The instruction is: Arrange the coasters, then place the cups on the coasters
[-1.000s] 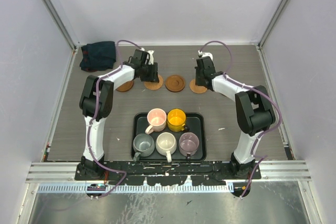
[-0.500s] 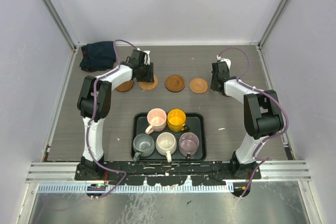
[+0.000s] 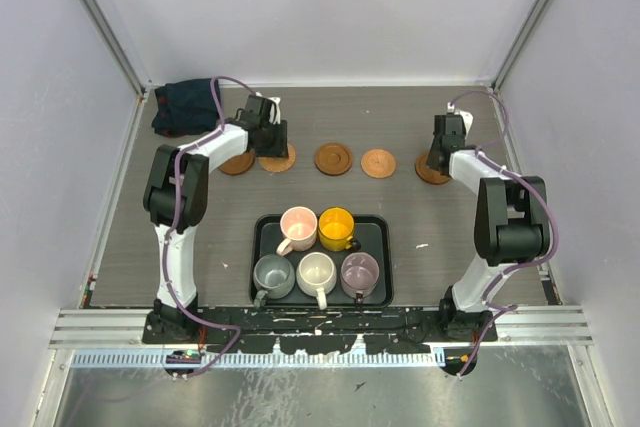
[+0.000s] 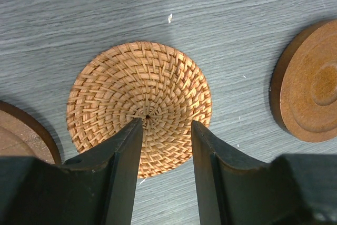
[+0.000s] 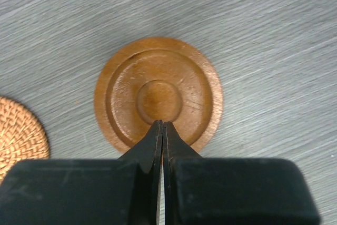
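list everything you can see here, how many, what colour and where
woven coasters: 2, orange-brown, second and fourth from the left in the row across the far table
wooden coasters: 3, dark brown, first, third and fifth in that row
cups: 5, pink, yellow, grey-green, cream, mauve, all in the tray
tray: 1, black, near middle of the table
cloth: 1, dark, far left corner
table: 1, grey wood grain
left gripper: open, over the left woven coaster
right gripper: shut, tips over the rightmost wooden coaster
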Robot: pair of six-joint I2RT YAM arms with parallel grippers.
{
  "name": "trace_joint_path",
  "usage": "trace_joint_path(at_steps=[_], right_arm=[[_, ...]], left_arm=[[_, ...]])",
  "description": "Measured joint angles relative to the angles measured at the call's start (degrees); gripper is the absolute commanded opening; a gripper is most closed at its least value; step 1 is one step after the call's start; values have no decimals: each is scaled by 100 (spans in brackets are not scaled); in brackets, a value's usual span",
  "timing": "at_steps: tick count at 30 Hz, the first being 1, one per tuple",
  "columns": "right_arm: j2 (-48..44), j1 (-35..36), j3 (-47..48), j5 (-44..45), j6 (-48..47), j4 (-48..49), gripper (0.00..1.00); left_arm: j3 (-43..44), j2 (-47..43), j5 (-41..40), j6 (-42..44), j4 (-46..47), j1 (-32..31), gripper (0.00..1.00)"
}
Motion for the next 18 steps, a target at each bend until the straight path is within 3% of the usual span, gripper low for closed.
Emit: trace_joint_path(at_steps=[9,18], right_arm=[[133,-240,15,-144,-2,0,3],[640,-238,232,-463,-2,22,2]], left_arm=[[-31,-26,0,0,-7,0,44],[-87,-109,26,-15,-90,0,60]])
